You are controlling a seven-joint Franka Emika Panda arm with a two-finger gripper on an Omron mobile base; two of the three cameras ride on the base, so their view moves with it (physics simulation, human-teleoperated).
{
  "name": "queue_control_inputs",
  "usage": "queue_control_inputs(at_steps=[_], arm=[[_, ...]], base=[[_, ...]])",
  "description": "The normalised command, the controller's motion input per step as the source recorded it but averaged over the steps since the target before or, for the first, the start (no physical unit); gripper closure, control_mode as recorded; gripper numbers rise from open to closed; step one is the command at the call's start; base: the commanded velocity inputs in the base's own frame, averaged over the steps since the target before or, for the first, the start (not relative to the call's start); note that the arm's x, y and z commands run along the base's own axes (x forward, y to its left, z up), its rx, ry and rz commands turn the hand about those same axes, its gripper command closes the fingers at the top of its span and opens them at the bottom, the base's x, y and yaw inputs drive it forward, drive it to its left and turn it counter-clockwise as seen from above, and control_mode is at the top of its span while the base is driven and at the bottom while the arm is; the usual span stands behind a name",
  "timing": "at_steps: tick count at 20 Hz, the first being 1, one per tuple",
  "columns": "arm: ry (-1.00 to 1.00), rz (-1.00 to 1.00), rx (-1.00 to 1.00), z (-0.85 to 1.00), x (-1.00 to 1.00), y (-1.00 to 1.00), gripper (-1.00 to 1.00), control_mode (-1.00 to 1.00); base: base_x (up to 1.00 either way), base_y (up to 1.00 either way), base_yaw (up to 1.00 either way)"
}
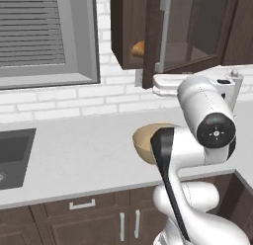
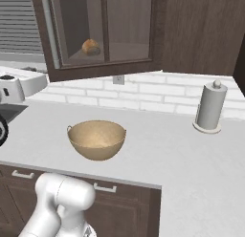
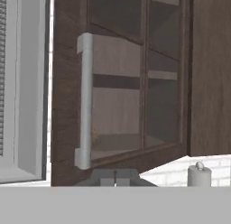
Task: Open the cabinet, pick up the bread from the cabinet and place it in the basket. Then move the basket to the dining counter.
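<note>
The cabinet (image 1: pixel 197 26) has its glass-paned left door (image 3: pixel 122 96) swung partly open, with a long silver bar handle (image 3: pixel 85 101) on the door's free edge. The bread (image 2: pixel 91 46), a small golden-brown roll, lies on the cabinet's bottom shelf and shows through the glass. On the grey worktop below stands the tan basket (image 2: pixel 97 138), empty; in the left base view my arm half hides the basket (image 1: pixel 143 139). My gripper (image 3: pixel 115 181) is shut on nothing, just under the door's lower edge near the handle's foot. The dining counter is out of view.
A paper towel roll (image 2: pixel 210 107) stands at the back right of the worktop (image 2: pixel 172 150). A dark sink (image 1: pixel 12 155) lies to the left, under a window with blinds (image 1: pixel 44 36). Base cabinets with short handles (image 1: pixel 81 204) run below the worktop edge.
</note>
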Motion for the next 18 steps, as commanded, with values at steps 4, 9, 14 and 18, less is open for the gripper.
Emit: queue_control_inputs(at_steps=[4, 9, 14, 18], arm=[[0.02, 0.00, 0.00, 0.00, 0.20, 0.97, 1.00, -1.00], [-0.03, -0.03, 0.02, 0.00, 0.49, 0.32, -1.00, -1.00], [-0.08, -0.12, 0.00, -0.03, 0.39, 0.09, -1.00, -1.00], [-0.14, -0.20, 0.00, -0.26, 0.18, 0.00, -1.00, -1.00]], base=[[0.00, 0.00, 0.00], [0.00, 0.00, 0.00], [0.00, 0.00, 0.00], [0.00, 0.00, 0.00]])
